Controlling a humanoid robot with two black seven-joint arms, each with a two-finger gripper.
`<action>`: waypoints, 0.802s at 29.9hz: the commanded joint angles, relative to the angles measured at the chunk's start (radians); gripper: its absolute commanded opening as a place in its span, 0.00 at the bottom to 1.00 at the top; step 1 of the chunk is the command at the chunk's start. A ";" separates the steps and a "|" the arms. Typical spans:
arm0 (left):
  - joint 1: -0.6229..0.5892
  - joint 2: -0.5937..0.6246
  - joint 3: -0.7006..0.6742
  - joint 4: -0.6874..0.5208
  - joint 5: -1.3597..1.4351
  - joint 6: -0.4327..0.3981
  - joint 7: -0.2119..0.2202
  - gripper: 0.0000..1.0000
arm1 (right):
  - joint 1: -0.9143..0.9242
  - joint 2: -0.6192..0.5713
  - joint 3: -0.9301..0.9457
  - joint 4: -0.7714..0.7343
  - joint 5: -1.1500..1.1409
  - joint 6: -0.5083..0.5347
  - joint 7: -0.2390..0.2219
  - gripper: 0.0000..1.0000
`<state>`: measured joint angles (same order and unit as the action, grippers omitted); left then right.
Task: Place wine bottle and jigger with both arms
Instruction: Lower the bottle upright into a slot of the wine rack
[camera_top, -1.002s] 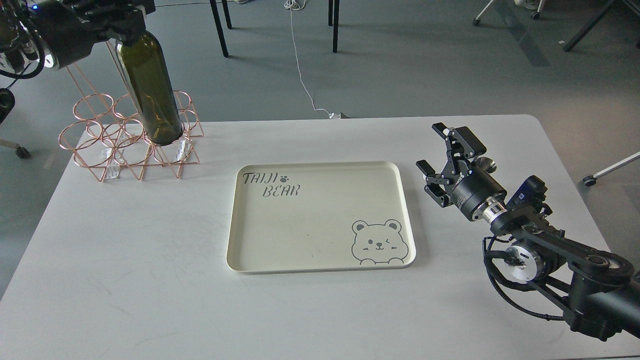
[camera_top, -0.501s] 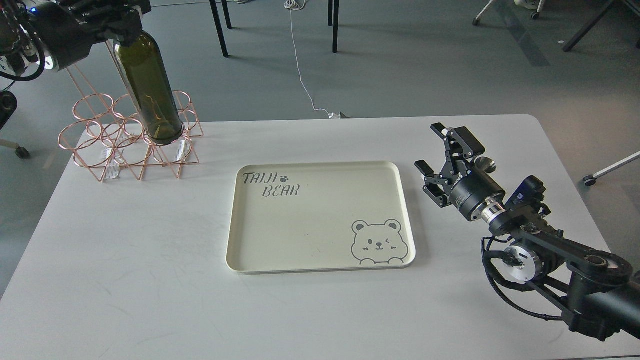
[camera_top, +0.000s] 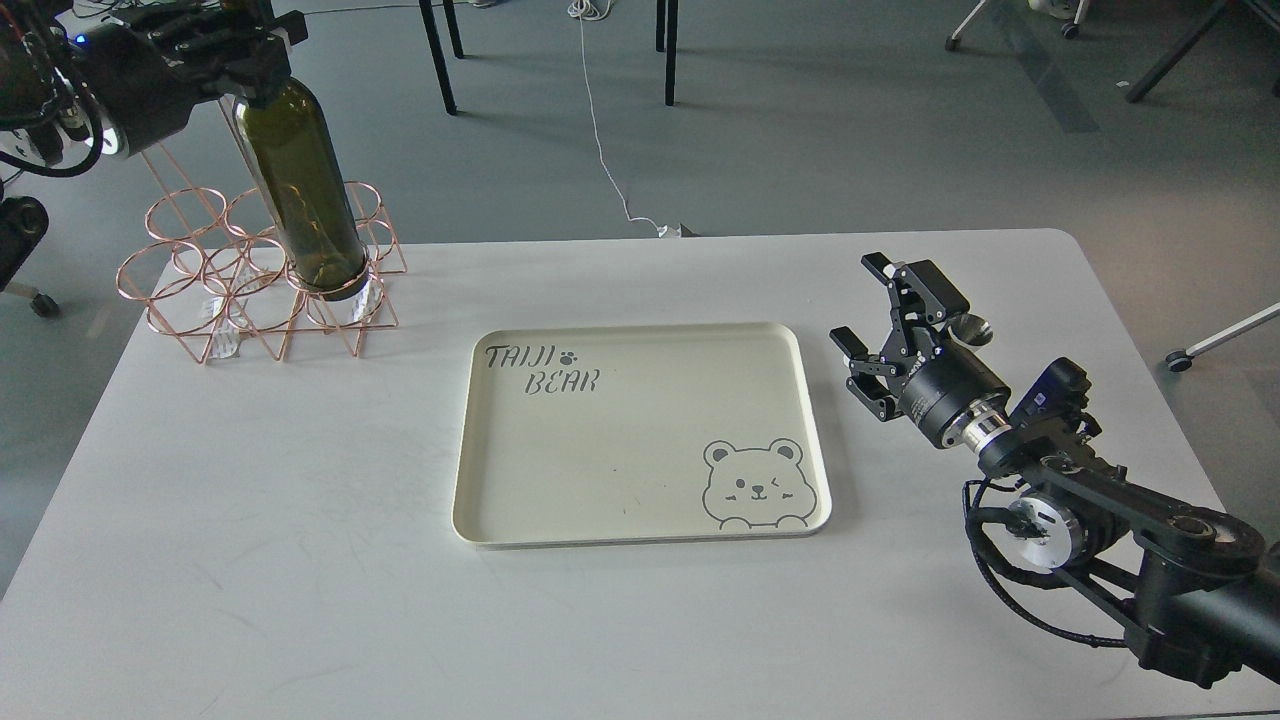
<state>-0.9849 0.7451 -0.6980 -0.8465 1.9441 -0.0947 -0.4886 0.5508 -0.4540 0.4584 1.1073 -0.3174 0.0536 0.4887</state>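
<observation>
Wine bottle (camera_top: 300, 185) is gripped at the neck by the left gripper (camera_top: 245, 60) over the copper rack (camera_top: 200, 300), far-left corner; right gripper (camera_top: 880, 315) is spread beside the jigger (camera_top: 970, 327). Next, the bottle probably goes lower into the rack.

Single head view (no second camera) looks forward and down; table (camera_top: 300, 560) fills the near field.

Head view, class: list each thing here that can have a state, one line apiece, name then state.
Bottle: tilted, base in the rack, neck gripped.
Left gripper: shut on the bottle's neck.
Right gripper: open, holding nothing, above the table right of the tray.
Jigger: mostly hidden behind the right gripper; pose unclear.
Tray: flat on the table, nothing in it.
Rack: standing at the table's far left corner.
</observation>
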 joint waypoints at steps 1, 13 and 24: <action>0.009 -0.001 -0.003 0.010 -0.001 0.010 0.000 0.20 | 0.000 0.001 -0.001 0.000 0.000 0.000 0.000 0.99; 0.052 -0.006 -0.003 0.023 -0.005 0.053 0.000 0.24 | -0.006 0.001 -0.004 0.000 0.000 0.000 0.000 0.98; 0.055 -0.035 -0.003 0.070 -0.025 0.087 0.000 0.33 | -0.006 0.008 -0.003 -0.001 -0.009 0.000 0.000 0.99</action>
<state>-0.9304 0.7159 -0.7013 -0.7795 1.9194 -0.0122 -0.4887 0.5446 -0.4466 0.4540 1.1060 -0.3191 0.0536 0.4887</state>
